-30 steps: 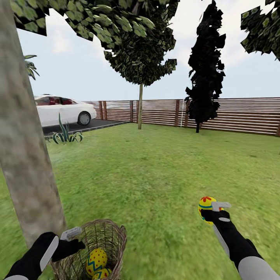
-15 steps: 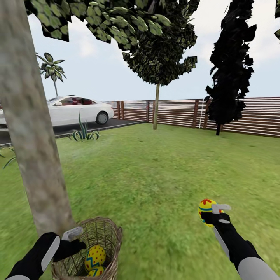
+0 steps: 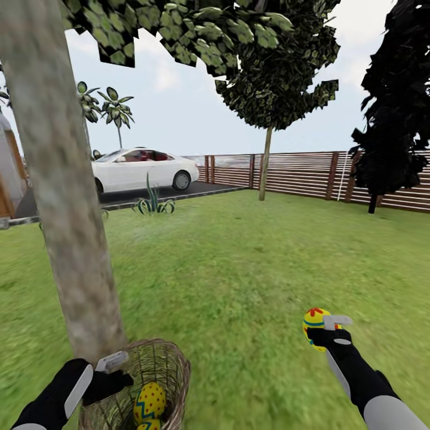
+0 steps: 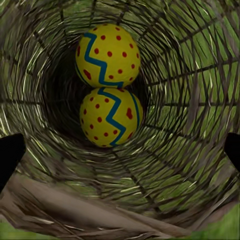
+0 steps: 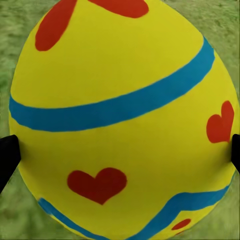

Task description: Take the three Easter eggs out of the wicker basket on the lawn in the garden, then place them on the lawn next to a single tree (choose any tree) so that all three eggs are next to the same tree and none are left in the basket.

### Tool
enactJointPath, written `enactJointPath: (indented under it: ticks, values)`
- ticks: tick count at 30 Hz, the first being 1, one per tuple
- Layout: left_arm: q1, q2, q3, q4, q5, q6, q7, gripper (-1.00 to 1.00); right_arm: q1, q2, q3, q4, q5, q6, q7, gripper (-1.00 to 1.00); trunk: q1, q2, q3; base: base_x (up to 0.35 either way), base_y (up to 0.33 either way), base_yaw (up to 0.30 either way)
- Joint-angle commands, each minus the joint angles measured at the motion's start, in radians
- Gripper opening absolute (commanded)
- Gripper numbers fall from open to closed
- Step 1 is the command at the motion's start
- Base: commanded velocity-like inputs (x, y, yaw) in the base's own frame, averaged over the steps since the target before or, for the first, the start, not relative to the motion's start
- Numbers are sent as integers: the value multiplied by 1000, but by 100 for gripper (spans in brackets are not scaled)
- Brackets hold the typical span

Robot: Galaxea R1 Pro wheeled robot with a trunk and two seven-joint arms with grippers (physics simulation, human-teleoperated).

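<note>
- Grass of the lawn (image 3: pixel 239 269) spreads to a brown slatted fence (image 3: pixel 298 173); no readable writing or brand shows anywhere.
- Right gripper (image 3: pixel 327 329) is closed around a yellow egg (image 3: pixel 314 322) with red hearts and blue bands — held above the grass.
- Left gripper (image 3: pixel 113 367) holds the wicker basket (image 3: pixel 173 370) by its rim.
- Two eggs (image 4: pixel 107 56) with red dots and blue zigzags lie touching in the basket — just beside the thick tree trunk (image 3: pixel 65 197).
- White car (image 3: pixel 143 170) is parked beyond the lawn.

place: home garden | lawn (image 3: pixel 239 263) | slatted fence (image 3: pixel 298 173) | trees | parked car (image 3: pixel 143 170)
</note>
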Motion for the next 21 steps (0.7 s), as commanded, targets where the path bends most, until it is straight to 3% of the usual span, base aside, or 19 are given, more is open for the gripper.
enactJointPath:
  ticks: [1,5,11,21]
  values:
    - [-1,0,4,-1,-7,5,-8,100,0,0,0,-2,0,6,-2,-100,0,0,-1,348,0,44]
    - [-1,-1,4,-1,-6,5,-8,100,0,0,0,-1,0,7,-1,-100,0,0,-1,314,0,8]
    - [-1,-6,4,-1,-6,5,-8,100,0,-2,0,-1,-1,7,-1,-100,0,0,-1,32,0,0]
    - [-1,-7,4,1,-6,5,-7,100,0,-6,-1,-1,-1,6,-1,-100,39,-70,-33,0,0,0]
